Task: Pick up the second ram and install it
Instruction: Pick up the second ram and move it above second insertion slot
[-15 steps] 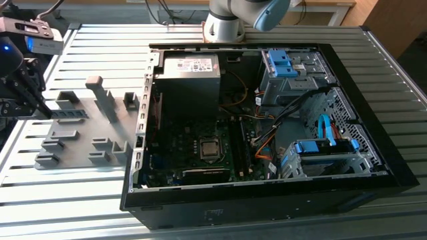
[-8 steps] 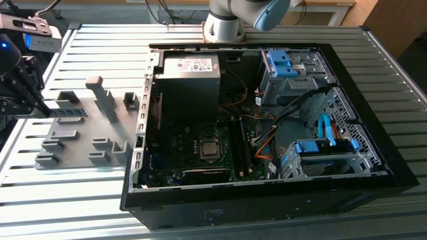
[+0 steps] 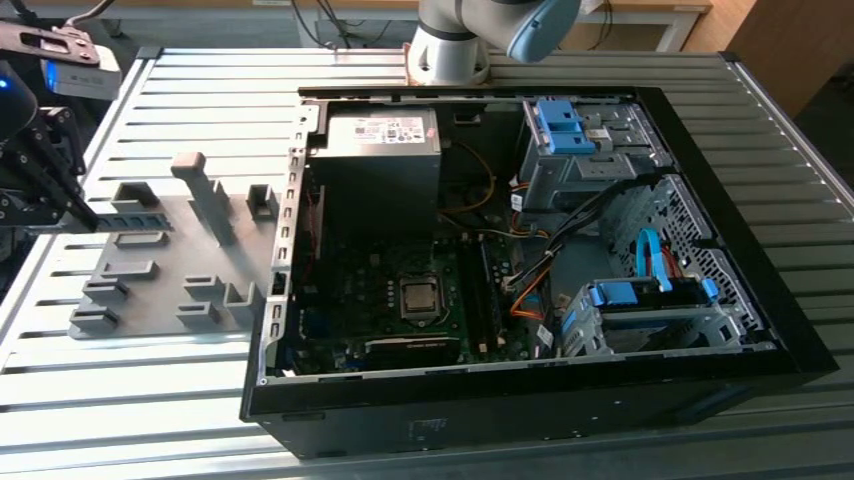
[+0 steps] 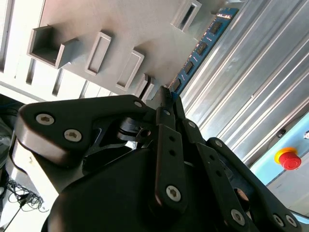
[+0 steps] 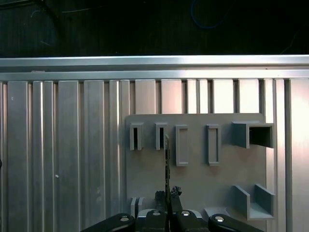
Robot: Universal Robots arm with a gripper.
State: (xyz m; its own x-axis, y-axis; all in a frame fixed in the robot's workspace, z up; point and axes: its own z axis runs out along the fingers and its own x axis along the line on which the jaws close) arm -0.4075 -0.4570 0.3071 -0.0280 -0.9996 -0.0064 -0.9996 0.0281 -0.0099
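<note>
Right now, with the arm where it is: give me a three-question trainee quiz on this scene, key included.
1. True or false: the claw is shut on the second ram.
2. In the exterior view, the claw sits at: A) the view's left, B) the view's right, C) the middle.
3. Fill in: the computer case lies with its side ____, so the motherboard shows.

Key: 1 true; 2 A; 3 open.

On my arm (image 3: 451, 50) I see a silver-grey cylindrical joint capped in pale blue. My gripper (image 4: 166, 94) is matte black throughout: rounded housing (image 4: 82, 121), flat linkage bars (image 4: 166, 145), pinned with small silver hex-socket screws (image 4: 173, 193).
</note>
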